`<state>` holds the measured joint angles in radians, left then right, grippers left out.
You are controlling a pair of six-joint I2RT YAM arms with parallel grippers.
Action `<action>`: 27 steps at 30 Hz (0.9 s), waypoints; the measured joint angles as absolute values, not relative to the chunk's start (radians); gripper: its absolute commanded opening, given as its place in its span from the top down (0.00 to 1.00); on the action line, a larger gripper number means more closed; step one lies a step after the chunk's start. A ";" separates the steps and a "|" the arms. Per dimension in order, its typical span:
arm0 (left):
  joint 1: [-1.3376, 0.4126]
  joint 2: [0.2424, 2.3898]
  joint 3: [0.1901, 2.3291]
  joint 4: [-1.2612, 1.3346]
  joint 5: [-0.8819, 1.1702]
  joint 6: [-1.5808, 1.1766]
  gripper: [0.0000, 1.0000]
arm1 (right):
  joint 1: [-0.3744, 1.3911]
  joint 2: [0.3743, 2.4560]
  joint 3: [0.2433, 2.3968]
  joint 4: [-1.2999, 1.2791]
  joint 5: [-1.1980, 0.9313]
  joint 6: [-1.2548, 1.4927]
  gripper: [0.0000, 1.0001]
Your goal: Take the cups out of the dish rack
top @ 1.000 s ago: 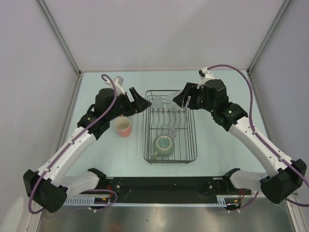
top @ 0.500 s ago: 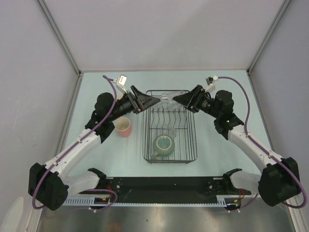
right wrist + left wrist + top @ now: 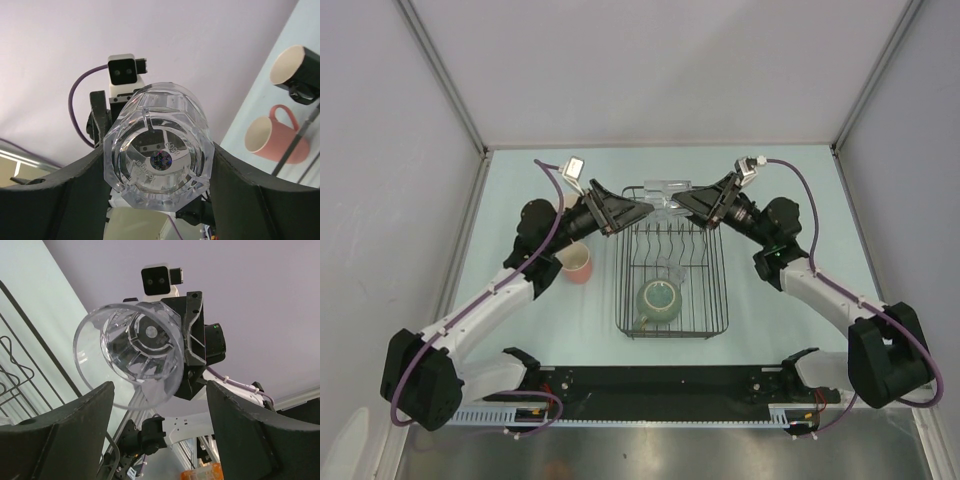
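Only R wrist shows dark cup (image 3: pixel 290 65); R hand (image 3: pixel 159 157) grips tumbler (image 3: pixel 157 125).

Clear, glossy tumbler (image 3: pixel 156 160), possibly plastic; black wire rack (image 3: pixel 665 250); smooth green mug (image 3: pixel 660 300).

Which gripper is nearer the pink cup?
Left. The left gripper hangs just beyond and right of the pink cup, at the rack's far-left corner. The right gripper, holding a glass, is farther right over the rack's far edge.
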<state>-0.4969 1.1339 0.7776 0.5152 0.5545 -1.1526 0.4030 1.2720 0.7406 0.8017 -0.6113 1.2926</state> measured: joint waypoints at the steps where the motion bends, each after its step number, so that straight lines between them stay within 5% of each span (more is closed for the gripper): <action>1: -0.500 1.135 0.778 0.517 0.554 -1.153 0.22 | 0.412 1.277 0.741 0.816 -0.612 1.302 1.00; 5: -0.512 1.150 0.778 0.539 0.555 -1.154 0.29 | 0.445 1.304 0.741 0.861 -0.616 1.318 1.00; 6: -0.516 1.153 0.778 0.543 0.555 -1.155 0.40 | 0.452 1.312 0.741 0.867 -0.617 1.321 1.00; 11: -0.544 1.171 0.780 0.560 0.557 -1.163 0.64 | 0.484 1.340 0.741 0.892 -0.618 1.335 1.00; 13: -0.555 1.177 0.781 0.564 0.558 -1.162 0.81 | 0.492 1.349 0.741 0.904 -0.618 1.337 1.00; 14: -0.558 1.179 0.781 0.572 0.563 -1.160 1.00 | 0.495 1.352 0.741 0.900 -0.618 1.345 1.00; 20: -0.562 1.181 0.787 0.589 0.568 -1.106 1.00 | 0.494 1.362 0.741 0.895 -0.615 1.388 1.00; 21: -0.562 1.181 0.788 0.588 0.567 -1.103 1.00 | 0.494 1.362 0.741 0.896 -0.615 1.388 0.91; 22: -0.562 1.180 0.789 0.580 0.563 -1.098 1.00 | 0.494 1.362 0.741 0.895 -0.615 1.387 0.61; 25: -0.562 1.180 0.826 0.505 0.562 -1.074 1.00 | 0.488 1.363 0.742 0.888 -0.616 1.395 0.06; 27: -0.564 1.186 0.889 0.411 0.560 -1.047 0.99 | 0.478 1.359 0.755 0.879 -0.619 1.392 0.00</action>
